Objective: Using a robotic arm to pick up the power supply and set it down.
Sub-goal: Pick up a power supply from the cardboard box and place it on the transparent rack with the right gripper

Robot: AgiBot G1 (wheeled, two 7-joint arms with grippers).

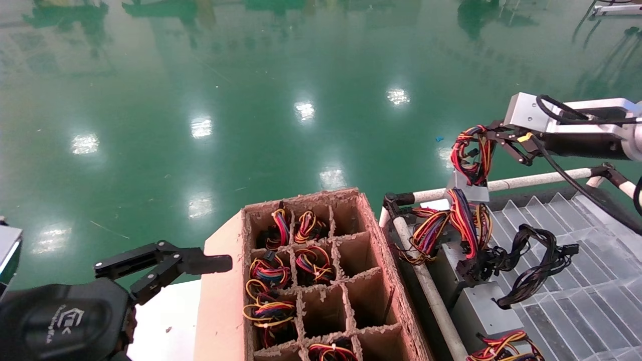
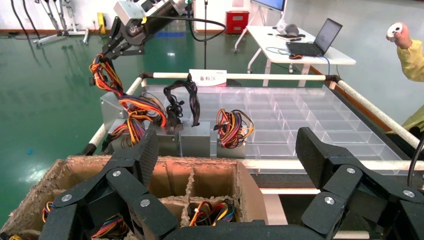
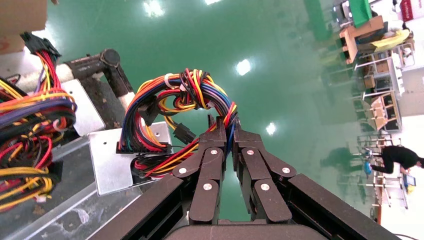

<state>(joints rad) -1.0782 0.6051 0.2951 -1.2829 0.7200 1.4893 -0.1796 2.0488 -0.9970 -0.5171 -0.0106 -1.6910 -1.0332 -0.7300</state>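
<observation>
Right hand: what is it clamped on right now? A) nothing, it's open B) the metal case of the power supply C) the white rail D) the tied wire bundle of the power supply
D: the right hand is pinched shut on the coloured wire bundle, and the power supply hangs below it by those wires, above the white rail.

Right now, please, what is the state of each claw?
Left claw: open, holding nothing, beside the cardboard box.
Right claw: closed on the power supply's wire bundle.

Grey power supply (image 1: 470, 186) hangs by its wires (image 1: 470, 153).
</observation>
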